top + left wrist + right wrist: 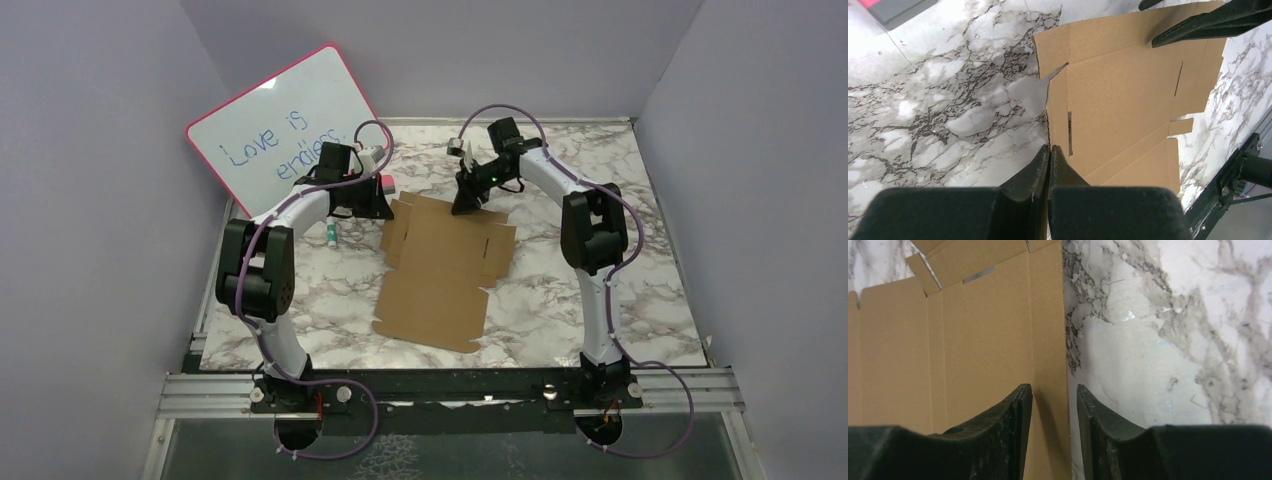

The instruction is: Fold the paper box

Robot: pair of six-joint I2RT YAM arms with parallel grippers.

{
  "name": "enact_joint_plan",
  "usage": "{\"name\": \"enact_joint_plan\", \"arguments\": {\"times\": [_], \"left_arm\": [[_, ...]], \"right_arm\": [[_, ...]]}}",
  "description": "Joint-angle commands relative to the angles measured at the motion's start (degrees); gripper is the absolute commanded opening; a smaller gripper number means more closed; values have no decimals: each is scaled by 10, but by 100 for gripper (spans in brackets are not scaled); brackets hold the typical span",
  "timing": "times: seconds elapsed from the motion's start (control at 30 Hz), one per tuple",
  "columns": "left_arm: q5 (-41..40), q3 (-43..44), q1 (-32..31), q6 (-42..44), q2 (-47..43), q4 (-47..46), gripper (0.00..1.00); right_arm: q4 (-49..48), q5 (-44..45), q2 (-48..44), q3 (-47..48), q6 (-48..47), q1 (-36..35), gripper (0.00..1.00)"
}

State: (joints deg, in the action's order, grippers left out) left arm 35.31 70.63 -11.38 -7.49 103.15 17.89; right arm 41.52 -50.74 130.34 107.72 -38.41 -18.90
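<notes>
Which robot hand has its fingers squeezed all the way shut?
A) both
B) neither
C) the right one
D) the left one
D: the left gripper has its fingers pressed together with no gap, right at the edge of the paper box, while the right gripper has a clear gap between its fingers, set over the cardboard's edge.

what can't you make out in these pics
- Top view: the very end of the last word on the whiteboard is covered by the left arm.
- Left wrist view: the left gripper is shut at the edge of the paper box; its fingers hide any pinch.
- Right wrist view: the right gripper straddles a box edge; contact underneath is hidden.
</notes>
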Motion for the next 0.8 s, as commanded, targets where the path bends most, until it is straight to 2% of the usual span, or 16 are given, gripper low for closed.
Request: {"name": "enact_joint_plan", "arguments": {"times": [0.0,0.17,0.33,0.47,0.77], "left_arm": [[-3,-5,-2,10,-17,-16,0],[-4,-5,-3,8,-16,-15,0],[-7,-3,-3,2,-11,-16,0],[-15,1,-2,-11,-1,-16,0],[-26,2,3,-57,22,-25,4]], "right_arm": [[38,-42,15,21,-17,2,38],[57,-47,23,33,-22,3,15],[65,-32,10,29,-32,3,1],[53,-9,-29,-3,-38,2,1],[-63,43,-152,-135,-33,1,1]]}}
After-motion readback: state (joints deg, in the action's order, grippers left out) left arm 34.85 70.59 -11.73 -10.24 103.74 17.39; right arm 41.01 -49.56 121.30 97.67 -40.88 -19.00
